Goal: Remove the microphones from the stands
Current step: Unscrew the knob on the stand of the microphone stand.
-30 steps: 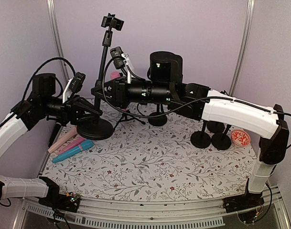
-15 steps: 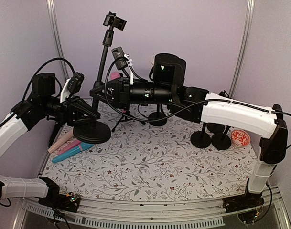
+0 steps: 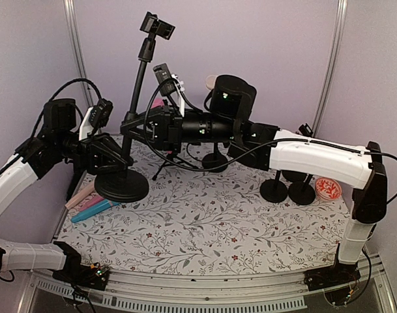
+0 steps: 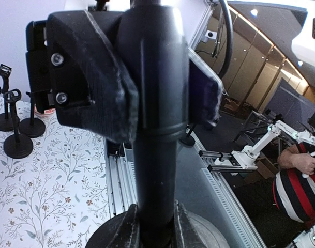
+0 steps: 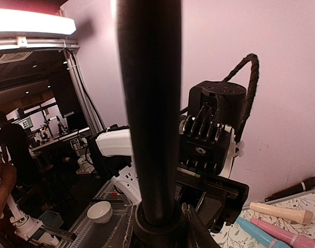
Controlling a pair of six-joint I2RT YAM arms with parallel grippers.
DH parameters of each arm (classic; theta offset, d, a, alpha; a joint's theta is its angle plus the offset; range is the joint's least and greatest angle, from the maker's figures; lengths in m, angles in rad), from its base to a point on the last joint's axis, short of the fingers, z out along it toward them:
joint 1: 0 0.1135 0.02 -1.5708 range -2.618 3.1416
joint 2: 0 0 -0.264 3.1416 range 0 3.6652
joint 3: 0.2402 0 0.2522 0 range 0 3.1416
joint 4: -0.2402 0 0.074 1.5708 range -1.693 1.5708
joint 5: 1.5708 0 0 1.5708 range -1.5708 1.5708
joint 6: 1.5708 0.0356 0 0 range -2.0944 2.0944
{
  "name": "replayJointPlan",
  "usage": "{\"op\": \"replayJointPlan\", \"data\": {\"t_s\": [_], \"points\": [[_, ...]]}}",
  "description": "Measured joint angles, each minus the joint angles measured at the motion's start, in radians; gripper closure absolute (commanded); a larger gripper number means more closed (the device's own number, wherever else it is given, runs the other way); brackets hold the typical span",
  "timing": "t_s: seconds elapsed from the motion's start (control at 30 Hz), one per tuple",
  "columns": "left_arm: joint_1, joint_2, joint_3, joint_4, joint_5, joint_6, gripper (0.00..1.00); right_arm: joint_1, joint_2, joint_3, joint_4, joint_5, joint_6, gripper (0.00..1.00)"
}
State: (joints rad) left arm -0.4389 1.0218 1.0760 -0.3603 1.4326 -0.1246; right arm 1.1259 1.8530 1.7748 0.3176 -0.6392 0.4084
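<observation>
Shifted nearer and left, stand (image 3: 122, 188) pinched by left tool (image 3: 124, 157) and right tool (image 3: 133, 123)

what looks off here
The tall black microphone stand leans right instead of standing upright, with the left gripper and right gripper both clamped on it; its top clip holds no microphone.

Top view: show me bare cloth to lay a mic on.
Free: the wide middle and near cloth, bordered by the stand on the left, the small stands on the right and the near rail. Crowded: the left edge with lying mics, and the back around the tripod.
</observation>
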Motion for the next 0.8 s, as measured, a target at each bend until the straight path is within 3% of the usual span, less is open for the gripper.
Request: {"op": "replayJointPlan", "data": {"t_s": [0.8], "points": [[-0.031, -0.013, 0.0, -0.003, 0.058, -0.038, 1.0, -0.026, 0.106, 0.019, 0.342, -0.271, 0.168, 1.0]]}}
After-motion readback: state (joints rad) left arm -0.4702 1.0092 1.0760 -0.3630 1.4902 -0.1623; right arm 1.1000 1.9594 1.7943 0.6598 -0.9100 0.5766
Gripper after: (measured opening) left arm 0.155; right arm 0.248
